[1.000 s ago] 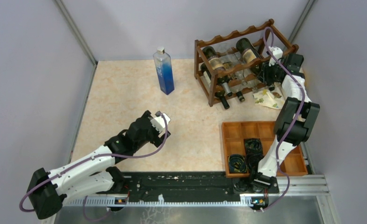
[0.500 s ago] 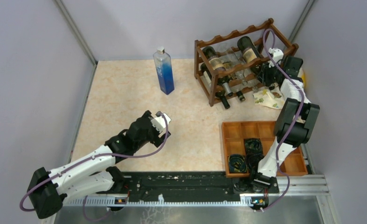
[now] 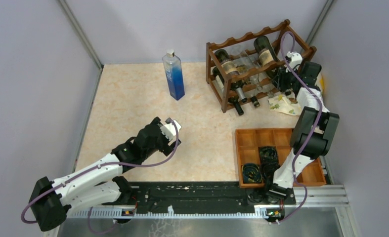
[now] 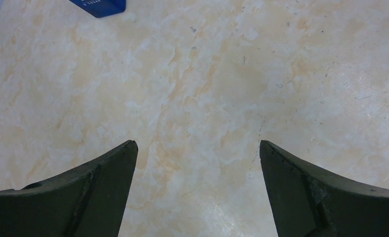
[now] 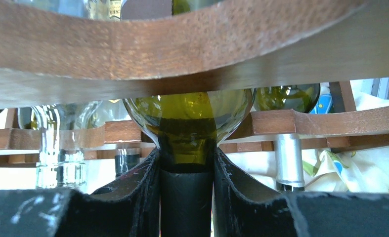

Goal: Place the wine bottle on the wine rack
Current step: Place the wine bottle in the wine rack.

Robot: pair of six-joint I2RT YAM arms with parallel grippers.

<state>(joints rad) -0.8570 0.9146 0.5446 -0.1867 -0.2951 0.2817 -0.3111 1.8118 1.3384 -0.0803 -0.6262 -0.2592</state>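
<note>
The wine rack (image 3: 246, 37) of dark reddish-brown wood stands at the back right. A green wine bottle (image 3: 264, 49) lies in its top tier, with its neck pointing towards my right gripper (image 3: 285, 79). In the right wrist view my right gripper (image 5: 186, 153) is shut on the bottle's neck, just below its green shoulder (image 5: 187, 116). A scalloped rail (image 5: 133, 47) runs close overhead there. My left gripper (image 3: 171, 129) is open and empty above the bare marble table (image 4: 197, 145).
A tall blue glass bottle (image 3: 173, 76) stands at the back centre; its base shows in the left wrist view (image 4: 99, 5). Other bottles (image 3: 227, 61) lie in the rack. A patterned cloth (image 3: 283, 103) lies by the rack. A flat wooden tray (image 3: 254, 140) holds coiled cables.
My right gripper has pushed the green bottle a little further back and to the right along the rack's top tier. The left arm has not moved.
</note>
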